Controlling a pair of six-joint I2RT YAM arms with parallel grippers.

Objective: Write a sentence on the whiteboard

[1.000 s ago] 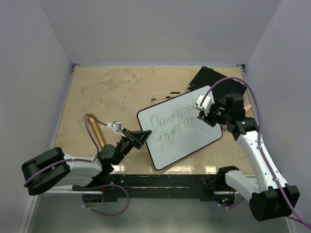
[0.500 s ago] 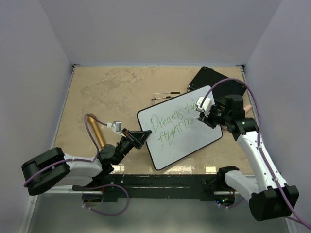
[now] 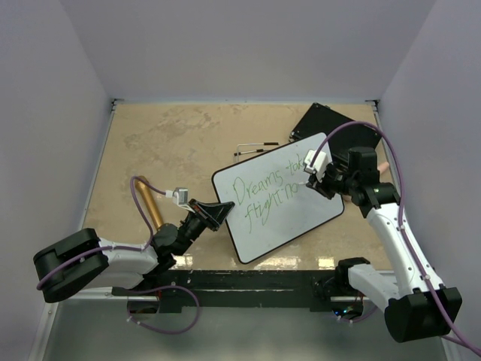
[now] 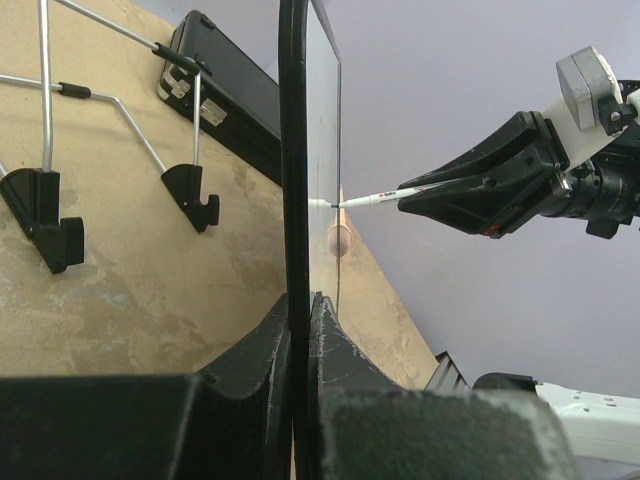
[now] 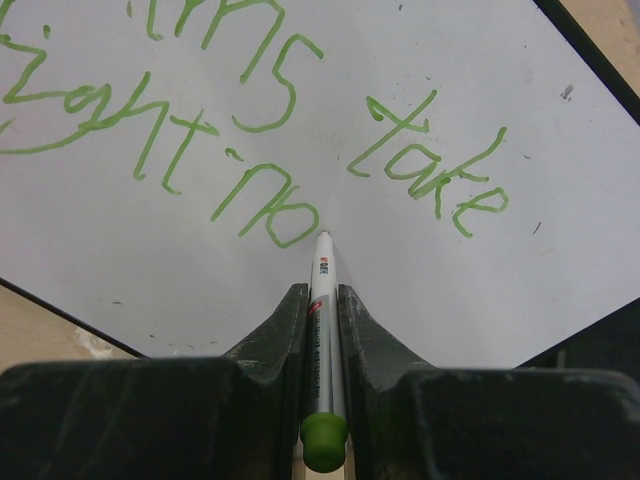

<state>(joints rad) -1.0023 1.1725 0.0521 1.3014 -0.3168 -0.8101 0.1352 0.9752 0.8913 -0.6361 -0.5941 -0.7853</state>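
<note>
Currently, the whiteboard (image 3: 259,229) is being clamped at its left edge by the left gripper (image 4: 300,312). The jaws are being pressed shut on the thin black frame, so the board is being propped with its back apart from the table (image 3: 150,143). How steeply it is leaning cannot be told.

Across the whiteboard's face, green writing (image 5: 250,110) is being laid in two lines, reading roughly "Dreams take" above "flight no". At the end of the lower line, the marker (image 5: 322,262) is being gripped by the right gripper (image 5: 322,295), which is closed narrowly on the barrel. The tip is being pressed to the board just right of the "o".

Beyond the whiteboard's far edge, a wire stand (image 3: 255,148) and a black case (image 3: 331,120) are lying on the table. The black case is partly hidden behind the whiteboard's far right corner.

The sentence is being judged unfinished, with the next letter after "no" as the step in hand. For that step, light, even pressure is being called for. The board is being held at one edge only, so a hard push would likely swing it in the left clamp. Strokes should be matched in height to the letters beside them. The tip should be lifted clear between letters so that no stray links are being dragged across the white space under "take".
</note>
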